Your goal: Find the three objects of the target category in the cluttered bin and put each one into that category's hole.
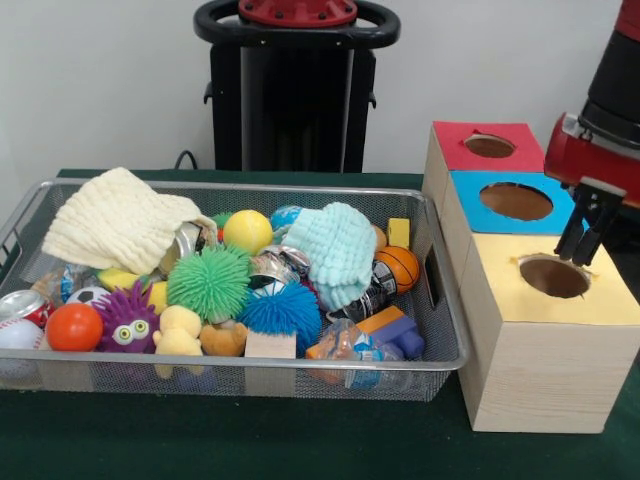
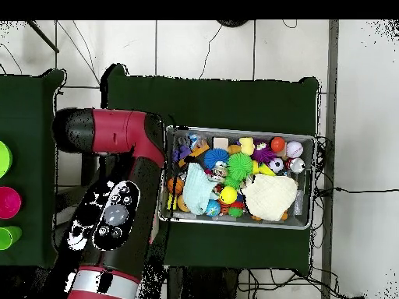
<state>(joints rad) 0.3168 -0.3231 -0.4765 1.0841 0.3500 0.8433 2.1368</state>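
Observation:
The silver wire-mesh bin fills the left and middle of the front view, full of toys. A crinkly, whitish plastic wrapper with coloured print lies at its front right corner. A shiny crumpled piece shows in the middle between the spiky balls; I cannot tell if it is a wrapper or a can. My gripper hangs to the right of the bin, just above the round hole in the yellow-topped box. It is closed and holds nothing. In the overhead view the arm hides the gripper, and the bin lies beside it.
A blue-topped box and a red-topped box stand behind the yellow one, each with a hole. In the bin are a cream cloth, a pale green cloth, spiky balls, an orange ball and a red can.

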